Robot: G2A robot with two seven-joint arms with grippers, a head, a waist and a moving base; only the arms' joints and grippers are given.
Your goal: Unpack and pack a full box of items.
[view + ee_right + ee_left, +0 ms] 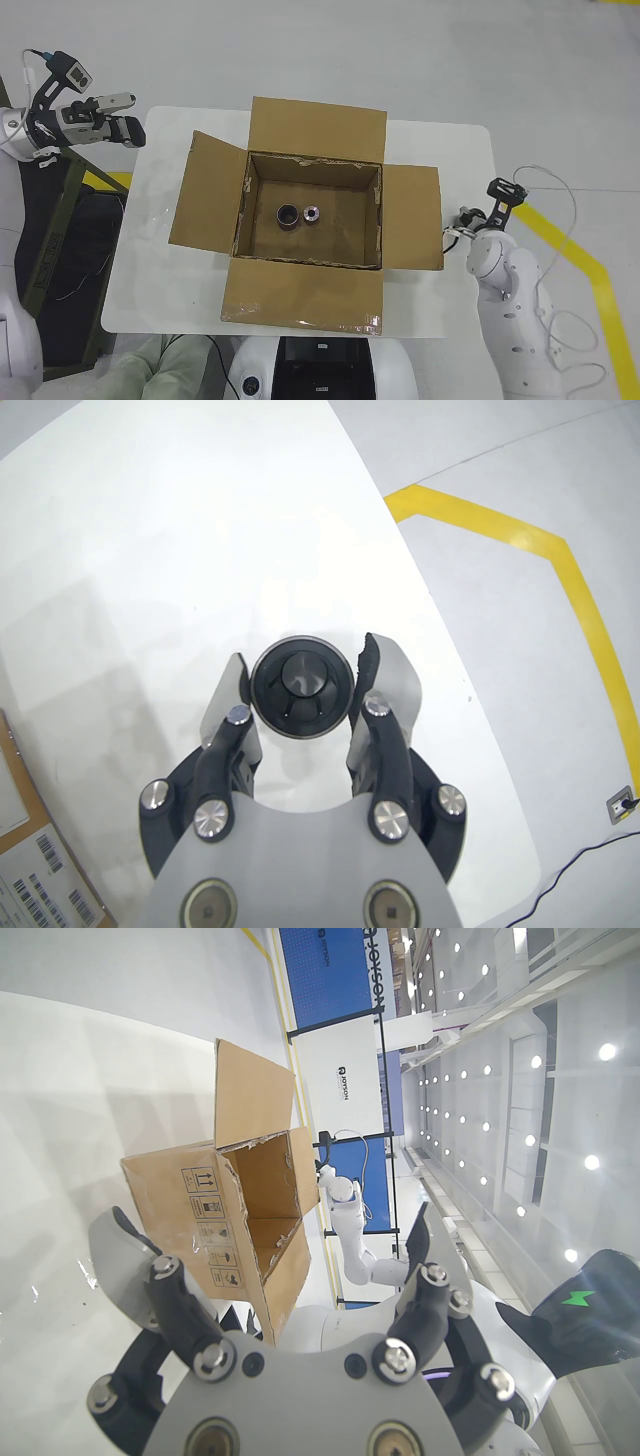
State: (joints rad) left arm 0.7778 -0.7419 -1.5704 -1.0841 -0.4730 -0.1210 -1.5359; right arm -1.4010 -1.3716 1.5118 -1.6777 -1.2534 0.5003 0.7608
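An open cardboard box (300, 290) stands in the middle of the white table (440, 150), all flaps folded out. On its floor lie a dark ring-shaped part (287, 214) and a small silvery part (311, 213) side by side. My right gripper (455, 232) is low over the table just right of the box, partly open and opening, with a black round part (300, 692) between its fingers (235, 680). My left gripper (125, 115) hangs open and holds nothing beyond the table's far left corner, facing the box (170, 1188) from its side.
The box's right flap (412, 215) lies close to my right gripper, and a labelled box edge (30, 850) is beside it. Yellow floor tape (570, 245) runs right of the table. Dark equipment (60, 250) stands left of the table.
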